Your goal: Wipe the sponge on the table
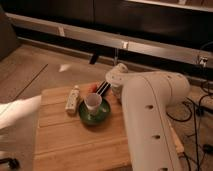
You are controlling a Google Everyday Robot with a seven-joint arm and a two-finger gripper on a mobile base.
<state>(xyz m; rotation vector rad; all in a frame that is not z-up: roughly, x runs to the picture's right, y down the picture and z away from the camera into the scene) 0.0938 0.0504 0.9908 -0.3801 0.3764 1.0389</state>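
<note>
Gripper [117, 85] sits low over the table's [75, 145] far right, beside the bowl [98, 120]; sponge hidden beneath it; its grip I cannot tell; wiping well probably needs flat pressure and strokes clear of the bowl.

Light wood-plank table [75, 145]: matt, grain visible. Robot arm [150, 120]: smooth white shell, looks plastic, slight sheen. Same finish on gripper [117, 93], just right of green bowl [95, 116]. Bowl glossy; white cup [93, 102] in it smooth. Bottle [73, 99] left of bowl: pale plastic.
</note>
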